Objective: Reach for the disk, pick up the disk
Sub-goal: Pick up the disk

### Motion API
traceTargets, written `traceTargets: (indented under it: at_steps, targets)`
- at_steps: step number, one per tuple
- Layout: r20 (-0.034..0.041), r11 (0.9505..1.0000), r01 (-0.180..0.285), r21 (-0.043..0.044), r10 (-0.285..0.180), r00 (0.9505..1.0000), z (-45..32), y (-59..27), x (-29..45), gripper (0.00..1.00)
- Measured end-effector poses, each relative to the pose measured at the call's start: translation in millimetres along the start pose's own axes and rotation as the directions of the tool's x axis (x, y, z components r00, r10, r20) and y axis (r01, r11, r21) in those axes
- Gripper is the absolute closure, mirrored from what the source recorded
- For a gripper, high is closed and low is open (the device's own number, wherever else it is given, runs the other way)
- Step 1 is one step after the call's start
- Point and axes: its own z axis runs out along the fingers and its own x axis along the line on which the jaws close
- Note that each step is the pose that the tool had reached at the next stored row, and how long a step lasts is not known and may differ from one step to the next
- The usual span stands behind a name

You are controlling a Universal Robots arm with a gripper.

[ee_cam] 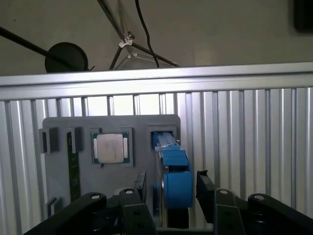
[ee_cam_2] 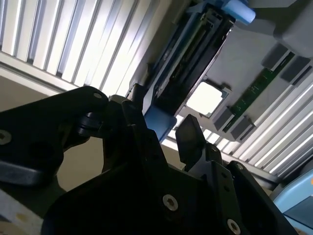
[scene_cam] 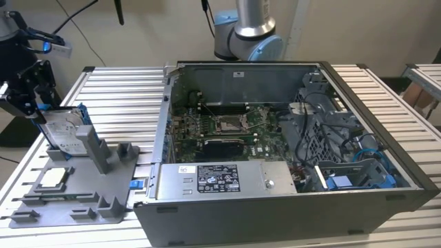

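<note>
Disk (ee_cam: 175,166) stands upright between the spread fingers of the downward-pointing gripper (ee_cam: 171,181).

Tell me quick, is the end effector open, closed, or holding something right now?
End effector: open, fingers straddling the disk, not clamped on it.

Disk (scene_cam: 65,132) lower edge hidden in grey holder (scene_cam: 103,192); pincer (scene_cam: 40,111) partly cut off at exterior view's left

A robotics lab: opened computer case (scene_cam: 289,155) on a slatted aluminium table (scene_cam: 117,88)
</note>
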Motion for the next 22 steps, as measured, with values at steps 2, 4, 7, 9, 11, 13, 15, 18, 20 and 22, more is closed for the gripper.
traceTargets:
  at_steps: [2,4,7,9,11,13,15,18,20,22]
  targets:
    - [0.0,1.0,0.001,0.0001,-0.001,1.0,3.2,0.0,0.0,0.0]
    - [0.0001,1.0,0.001,0.0002,-0.001,1.0,6.7,-0.1,0.0,0.0]
    - [0.0001,1.0,0.003,0.0015,-0.003,1.0,12.0,-0.2,0.0,0.0]
    - [0.0004,1.0,0.004,0.004,-0.004,1.0,15.6,-0.2,0.0,0.0]
    - [0.0013,1.0,0.004,0.0068,-0.004,1.0,18.7,-0.2,0.0,0.0]
    - [0.0031,1.0,0.005,0.0082,-0.005,1.0,21.8,-0.2,-0.1,0.0]
    - [0.0049,0.9999,0.005,0.0088,-0.006,1.0,25.0,-0.2,0.0,0.0]
    - [0.0065,0.9999,0.006,0.0091,-0.006,1.0,30.0,-0.3,0.0,0.0]
    - [0.0077,0.9999,0.006,0.0095,-0.006,1.0,32.8,-0.3,0.0,0.0]
    - [0.0093,0.9999,0.007,0.0095,-0.007,0.9999,35.4,-0.4,0.0,0.0]
